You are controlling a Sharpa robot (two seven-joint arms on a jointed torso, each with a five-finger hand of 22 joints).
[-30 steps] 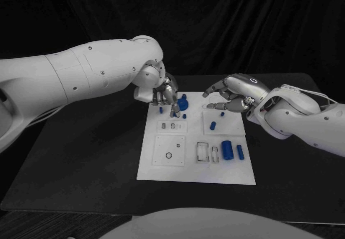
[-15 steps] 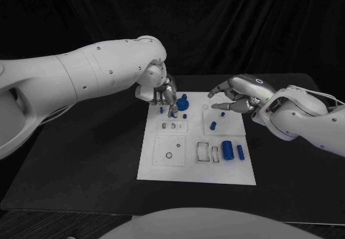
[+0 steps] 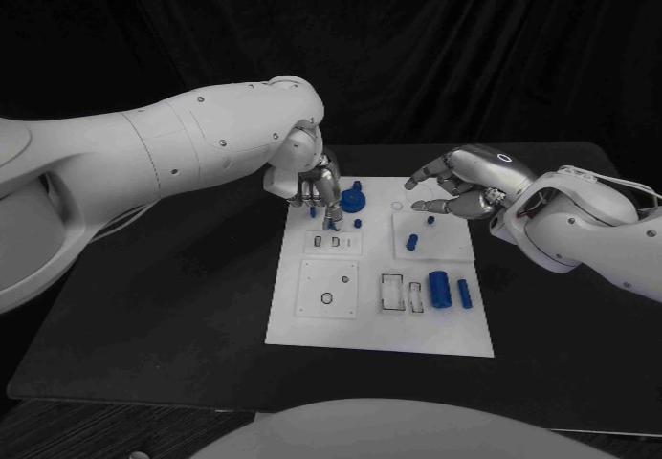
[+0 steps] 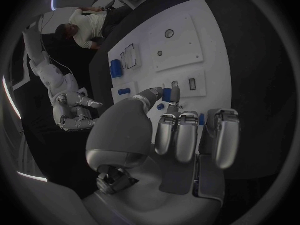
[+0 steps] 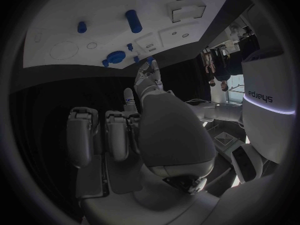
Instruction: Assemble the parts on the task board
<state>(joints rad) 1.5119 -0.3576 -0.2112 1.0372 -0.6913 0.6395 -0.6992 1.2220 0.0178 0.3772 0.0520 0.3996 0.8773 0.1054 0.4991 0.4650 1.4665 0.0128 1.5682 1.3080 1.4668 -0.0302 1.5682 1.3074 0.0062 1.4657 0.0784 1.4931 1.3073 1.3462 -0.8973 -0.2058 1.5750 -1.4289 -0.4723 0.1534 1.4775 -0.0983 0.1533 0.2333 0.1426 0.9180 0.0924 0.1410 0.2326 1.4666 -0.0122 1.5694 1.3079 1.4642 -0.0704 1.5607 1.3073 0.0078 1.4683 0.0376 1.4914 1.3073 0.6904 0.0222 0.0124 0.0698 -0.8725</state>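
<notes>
The small blue peg [image 3: 328,225] sits at the left hand's fingertips, pointing down over the far-left part of the task board [image 3: 383,337], just above the pair of small slots [image 3: 331,243]. The left wrist view shows the thumb and a finger closed on this part, the remaining fingers curled in toward the palm.

Change over the last second: the left hand [image 3: 315,182] has come down a little over the far-left corner while its arm has rolled slightly. The peg has come down with it, close above the board. Whether it touches the board cannot be told.

The right hand [image 3: 462,186] has drawn back a little to the right and now hangs over the far-right edge of the board, fingers curled loosely and apart, holding nothing.

Judgement: the left hand is in the alignment or seating stage of an insertion; the right hand has cleared the work area.

Other parts are unmoved: a round blue knob [image 3: 353,200] just right of the left hand, two short pegs [image 3: 419,233] on the far-right panel, and a large cylinder [image 3: 439,288] with a thinner rod [image 3: 462,294] near the right edge. The board lies flat on the black table [image 3: 165,316].
</notes>
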